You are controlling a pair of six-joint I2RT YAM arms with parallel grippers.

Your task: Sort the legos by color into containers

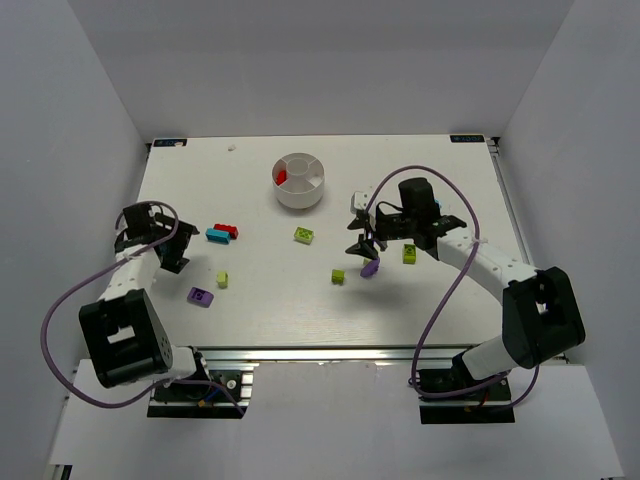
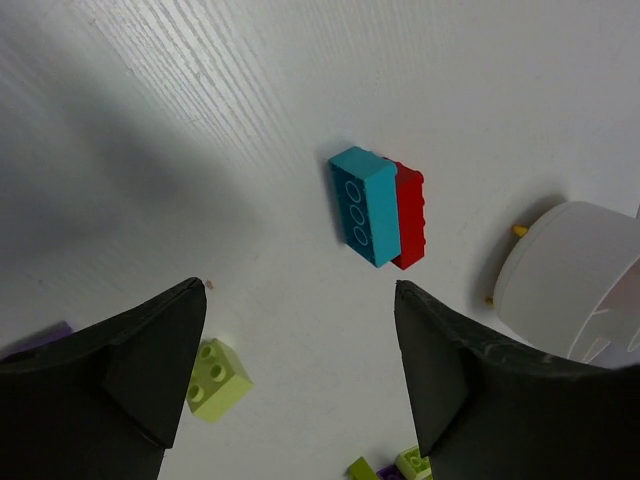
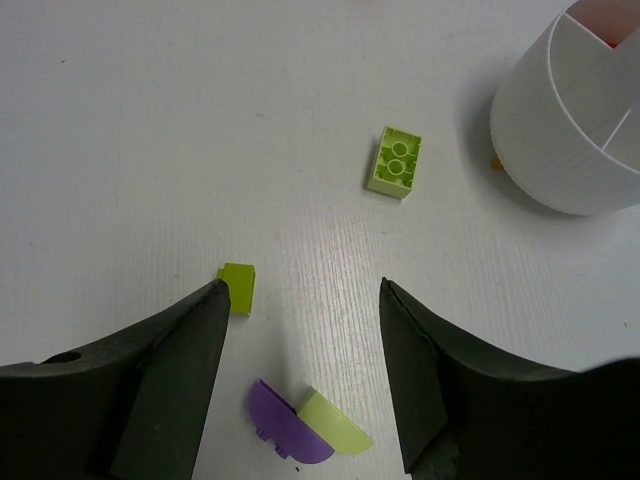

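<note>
The white round dish (image 1: pixel 300 182) stands at the back centre with a red brick (image 1: pixel 283 177) in one wedge. My right gripper (image 1: pixel 366 243) is open and empty, hovering over a joined purple and lime half-round piece (image 3: pixel 305 432), which lies between its fingers. A small lime brick (image 3: pixel 238 287) lies by the left fingertip, and a lime brick (image 3: pixel 395 162) is farther ahead. My left gripper (image 1: pixel 168 250) is open and empty. A cyan brick (image 2: pixel 364 205) joined to a red brick (image 2: pixel 408 215) lies ahead of it, and a lime brick (image 2: pixel 217 377) lies by its left finger.
Loose on the table are a purple brick (image 1: pixel 200 296), lime bricks (image 1: pixel 222 280) (image 1: pixel 339 276) (image 1: pixel 304 235) (image 1: pixel 410 254), and the cyan and red pair (image 1: pixel 222 233). The dish shows at the right edge of the left wrist view (image 2: pixel 575 280) and the upper right of the right wrist view (image 3: pixel 575 120).
</note>
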